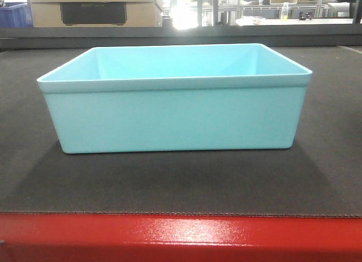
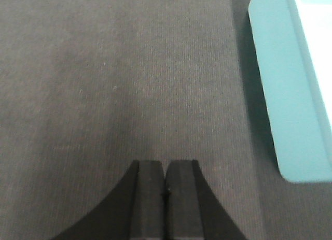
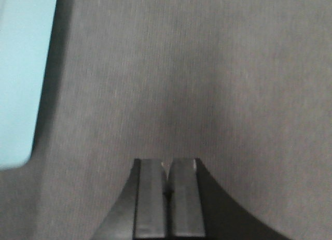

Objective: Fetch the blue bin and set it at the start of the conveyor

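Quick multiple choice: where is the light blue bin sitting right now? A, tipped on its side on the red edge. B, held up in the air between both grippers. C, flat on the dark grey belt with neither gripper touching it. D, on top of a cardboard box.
C: the blue bin rests upright on the conveyor belt, while the left gripper and right gripper are both shut, over bare belt beside it.
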`<move>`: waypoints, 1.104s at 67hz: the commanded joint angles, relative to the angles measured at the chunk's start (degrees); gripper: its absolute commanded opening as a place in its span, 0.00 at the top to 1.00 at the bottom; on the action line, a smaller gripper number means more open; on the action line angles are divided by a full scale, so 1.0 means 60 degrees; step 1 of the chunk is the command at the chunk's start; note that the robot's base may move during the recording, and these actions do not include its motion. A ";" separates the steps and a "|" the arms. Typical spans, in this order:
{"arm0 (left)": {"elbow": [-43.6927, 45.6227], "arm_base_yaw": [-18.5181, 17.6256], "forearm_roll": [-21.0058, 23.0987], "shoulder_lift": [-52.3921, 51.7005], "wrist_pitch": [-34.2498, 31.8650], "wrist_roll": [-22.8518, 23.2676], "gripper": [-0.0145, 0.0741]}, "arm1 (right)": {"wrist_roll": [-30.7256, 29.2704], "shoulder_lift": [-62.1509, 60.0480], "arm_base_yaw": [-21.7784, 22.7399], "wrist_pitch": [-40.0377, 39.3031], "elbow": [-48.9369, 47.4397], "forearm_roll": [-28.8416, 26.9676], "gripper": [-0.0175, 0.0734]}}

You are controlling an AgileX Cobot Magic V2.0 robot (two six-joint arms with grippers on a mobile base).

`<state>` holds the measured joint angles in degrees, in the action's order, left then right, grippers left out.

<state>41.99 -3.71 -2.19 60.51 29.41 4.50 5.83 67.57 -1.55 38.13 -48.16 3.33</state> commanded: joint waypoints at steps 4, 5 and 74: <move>-0.1078 0.0021 0.0039 -0.1638 -0.0555 -0.0081 0.96 | -0.0063 -0.1723 0.0030 -0.1365 0.1498 0.0132 0.98; -0.1215 0.0021 0.0039 -0.1921 -0.0555 -0.0081 0.96 | -0.0063 -0.1907 0.0030 -0.1501 0.1624 0.0132 0.98; -0.1940 0.0021 0.0039 -0.9164 -0.0567 -0.0081 0.96 | -0.0063 -0.9088 0.0030 -0.2353 0.2848 0.0174 0.99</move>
<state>30.47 -3.71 -2.19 5.83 26.99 4.28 5.70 13.30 -1.55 25.34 -31.23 3.66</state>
